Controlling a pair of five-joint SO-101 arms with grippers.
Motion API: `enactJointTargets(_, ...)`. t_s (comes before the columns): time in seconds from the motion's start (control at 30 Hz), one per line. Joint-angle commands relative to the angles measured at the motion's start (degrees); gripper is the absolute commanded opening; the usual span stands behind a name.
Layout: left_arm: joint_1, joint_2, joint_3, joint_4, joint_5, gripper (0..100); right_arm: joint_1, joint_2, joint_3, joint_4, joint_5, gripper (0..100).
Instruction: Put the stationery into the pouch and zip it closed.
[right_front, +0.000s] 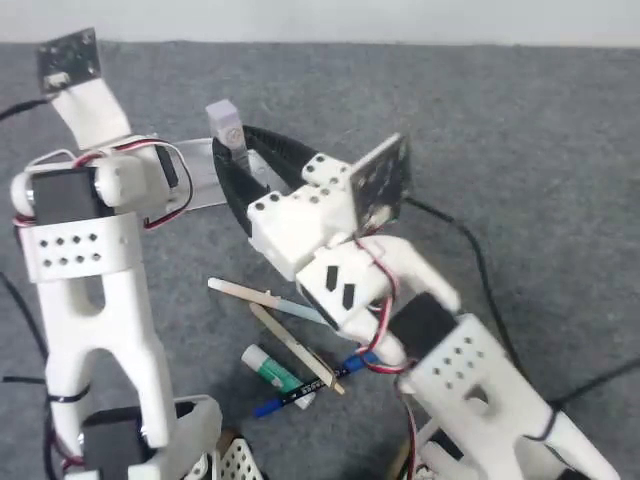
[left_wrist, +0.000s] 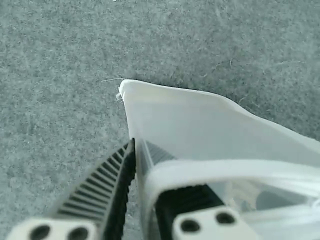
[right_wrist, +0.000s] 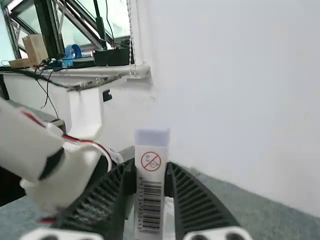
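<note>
Standing upright, gripped by the right pincer (right_wrist: 149, 167) beside the pouch (left_wrist: 200, 125) whose edge the left pincer (left_wrist: 140, 147) clamps on the counter (right_front: 520, 120), the capped stick (right_wrist: 150, 192) could snag the limp rim and miss the opening.

grey felt table (right_front: 560, 120), white wall (right_wrist: 240, 90), window (right_wrist: 75, 30) behind

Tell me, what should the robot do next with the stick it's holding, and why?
Probably lower the white stick toward the mouth of the pouch. The right gripper is shut on the stick and holds it upright, close to the pouch in the high view. The left gripper pinches the pouch's edge, so the pouch looks ready to take it.
</note>
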Motion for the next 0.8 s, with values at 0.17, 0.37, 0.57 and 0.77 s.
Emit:
enactJointTargets(0.17, -0.35, -0.88, -0.31, -1.85, 0.88, 1, -0.66, -2.07, 11.52, -24.22, 3.96, 0.7)
enactJointTargets(0.37, -0.35, -0.88, -0.48, -1.93, 0.97, 1, -0.66, 4.79, 15.56, -40.13, 4.31, 0.7)
enactJointTargets(0.57, -0.35, -0.88, -0.48, -1.93, 0.97, 1, -0.48, 14.64, 15.82, -50.07, 4.31, 0.7)
enactJointTargets(0.77, -0.35, -0.53, -0.22, -3.16, 0.97, 1, -0.4, 21.67, 15.74, -53.85, 4.4, 0.7)
